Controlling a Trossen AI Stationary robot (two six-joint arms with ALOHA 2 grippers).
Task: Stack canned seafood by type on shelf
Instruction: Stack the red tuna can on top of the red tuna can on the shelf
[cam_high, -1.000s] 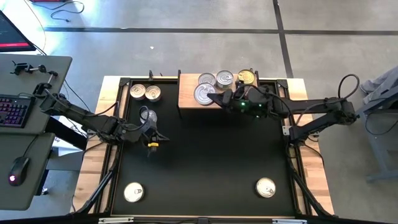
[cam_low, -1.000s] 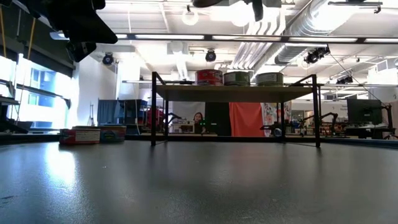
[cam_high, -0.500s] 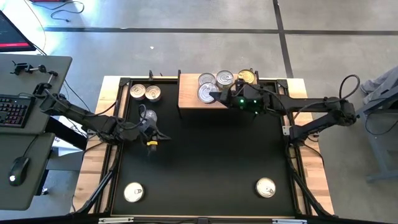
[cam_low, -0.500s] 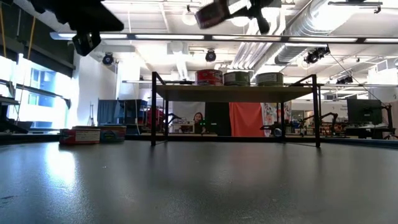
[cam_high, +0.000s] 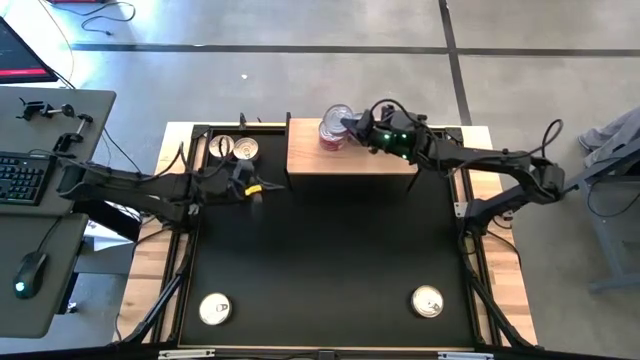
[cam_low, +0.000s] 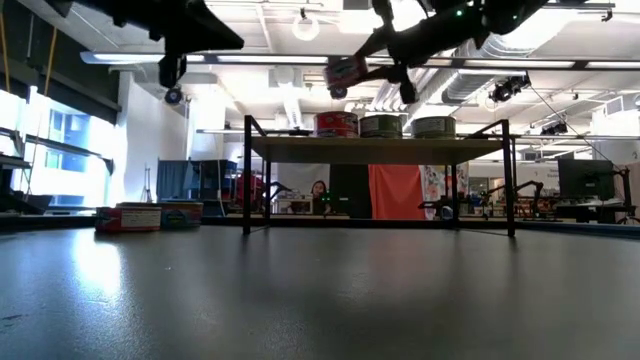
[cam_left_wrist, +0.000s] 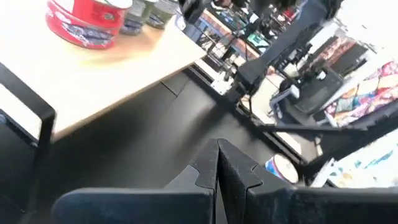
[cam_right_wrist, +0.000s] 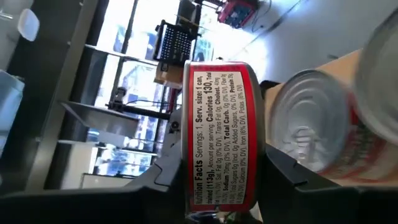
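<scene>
My right gripper is shut on a red-labelled tin of the canned seafood and holds it in the air over the far left part of the wooden shelf. In the low view the held tin hangs above a row of three tins that rest on their bases on the shelf, right over the red one. My left gripper is shut with nothing between its fingers. It hovers over the black mat left of the shelf. My right gripper pinches the red tin between its two fingers, one on each flat face, so the label band shows between them. The fingers reach in about level from the table's right side. The tin is lifted clear and slightly tilted above the shelf's tins.
Two tins stand on the mat at the far left, beside the shelf. One tin lies near the front left and another near the front right. A desk with a keyboard stands left of the table.
My right gripper has carried the red tin toward the table's far edge and down, so it now hangs just above the shelf's row of tins. My left gripper has risen and swung toward the far edge, still shut.
</scene>
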